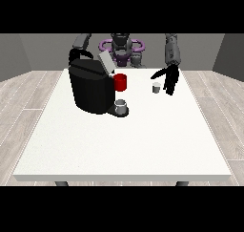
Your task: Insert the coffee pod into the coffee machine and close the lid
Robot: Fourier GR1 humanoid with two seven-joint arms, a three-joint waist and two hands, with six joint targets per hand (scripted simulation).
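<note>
— Where's the coffee pod (156, 87)?
— On the white table (119, 140), just beside the hand at the view's right (170, 81), whose fingers hang straight. The coffee machine (91, 87) (lid (106, 63) raised) shows no readable writing.
— The other hand?
— Partly hidden.

A large white desk (119, 145) stands on a pale wood-plank floor (28, 97), with grey walls (38, 49) behind. The coffee machine's red pod holder juts out over the desk, near its middle. Two dark desk legs show under the near edge.
</note>
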